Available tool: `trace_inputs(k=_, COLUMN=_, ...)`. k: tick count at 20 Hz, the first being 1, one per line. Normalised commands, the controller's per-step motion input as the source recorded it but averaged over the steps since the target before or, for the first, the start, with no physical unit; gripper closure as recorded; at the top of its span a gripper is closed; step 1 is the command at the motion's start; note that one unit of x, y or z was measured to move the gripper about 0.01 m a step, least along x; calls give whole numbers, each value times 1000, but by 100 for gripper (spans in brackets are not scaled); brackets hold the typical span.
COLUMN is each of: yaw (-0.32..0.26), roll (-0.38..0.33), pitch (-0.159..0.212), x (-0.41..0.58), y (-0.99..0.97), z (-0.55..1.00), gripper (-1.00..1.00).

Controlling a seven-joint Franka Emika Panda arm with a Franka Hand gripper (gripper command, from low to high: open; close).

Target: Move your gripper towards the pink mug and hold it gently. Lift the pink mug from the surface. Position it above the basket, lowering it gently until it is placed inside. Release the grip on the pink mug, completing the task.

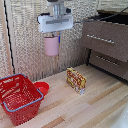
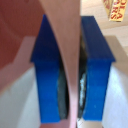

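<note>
Basket (image 1: 19,98), red wire mesh with a grey-blue rim, sits nearest you at the exterior view's left on the wooden table (image 1: 95,102); a small red bowl (image 1: 42,88) touches its far corner. Further back, note the snack box (image 1: 76,80) standing upright near the table's centre. Beyond and above it, the gripper (image 1: 53,34) holds the pink mug (image 1: 51,46) well clear of the surface. In the wrist view, you see both blue fingers (image 2: 49,70) pinching the mug's wall. A drawer unit (image 1: 107,42) stands at the far right.
</note>
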Motion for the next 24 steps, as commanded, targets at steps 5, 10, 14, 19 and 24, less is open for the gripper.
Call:
trace_inputs(k=5, yaw=29, roll=0, pitch=77, x=326, y=931, z=202, gripper=100)
trace_inputs(k=10, yaw=7, roll=-1, pitch=20, x=266, y=968, z=17, gripper=100)
trace_inputs(k=14, yaw=0, roll=-10, pitch=0, x=227, y=989, z=-79, gripper=100)
trace_inputs(k=19, yaw=7, roll=-45, pitch=0, x=235, y=940, z=-314, gripper=100)
trace_inputs(k=24, yaw=69, roll=-132, pitch=4, x=173, y=655, z=-553, gripper=100)
